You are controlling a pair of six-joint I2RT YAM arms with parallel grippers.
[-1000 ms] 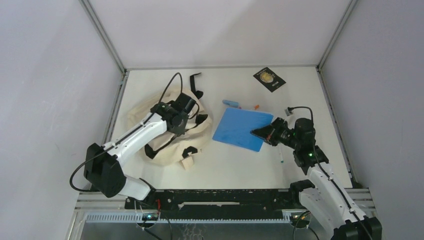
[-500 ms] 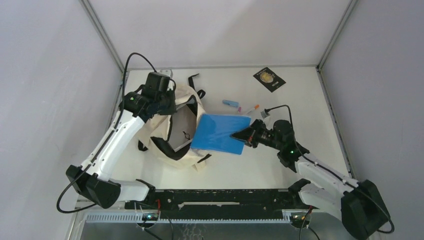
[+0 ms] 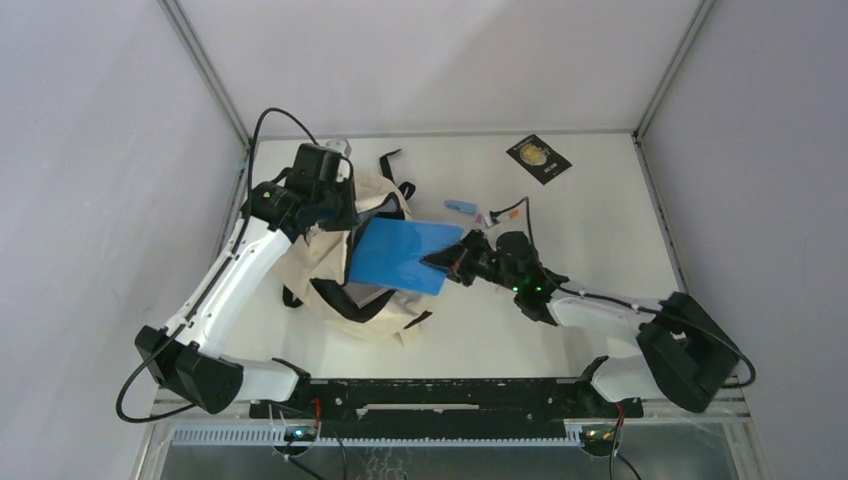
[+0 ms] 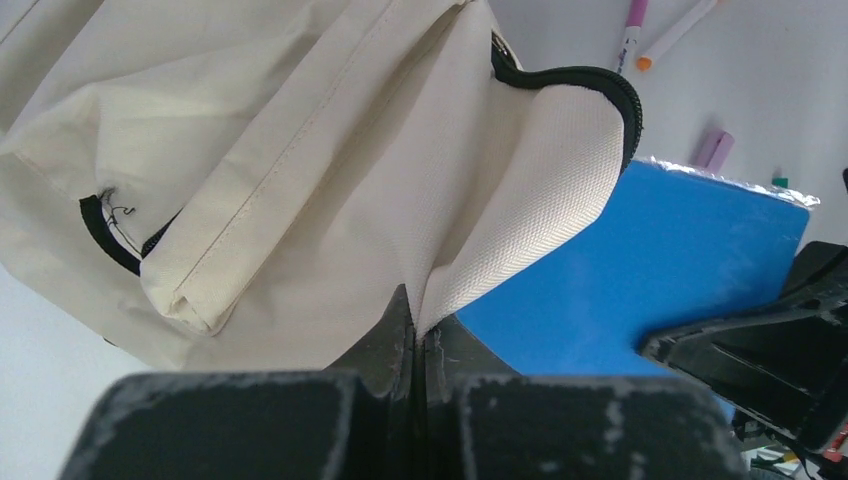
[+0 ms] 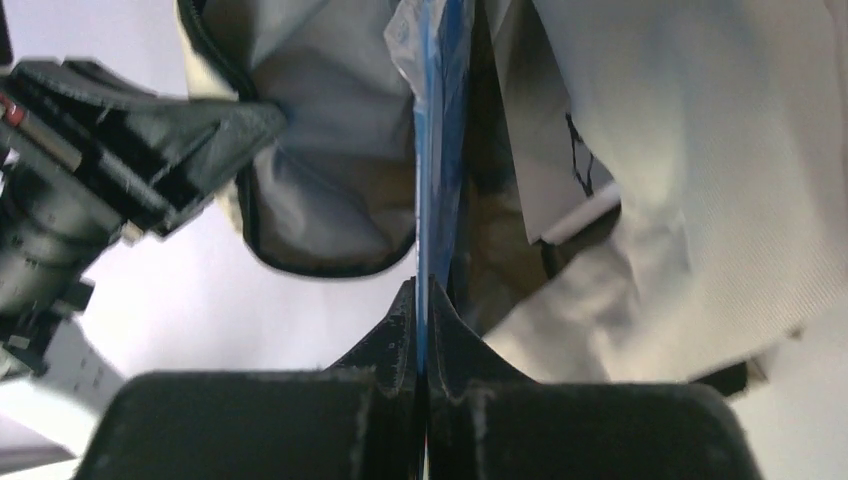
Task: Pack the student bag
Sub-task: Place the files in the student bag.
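The student bag (image 3: pixel 325 262) slumps on the left half of the table (image 3: pixel 590 220). The left gripper (image 4: pixel 415 325) is pinched tight on its cream flap, holding the mouth up and open. The right gripper (image 5: pixel 420 300) is clamped on the edge of a flat blue book (image 3: pixel 400 255) — the book's far end sits under the raised flap, at the bag's opening. Pens (image 3: pixel 500 214) lie just beyond.

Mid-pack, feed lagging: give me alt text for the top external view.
The right gripper holds a flat blue book partly inside the mouth of the cream fabric student bag with black straps, whose rim the left gripper pinches open. Pens and a black card lie on the white table.
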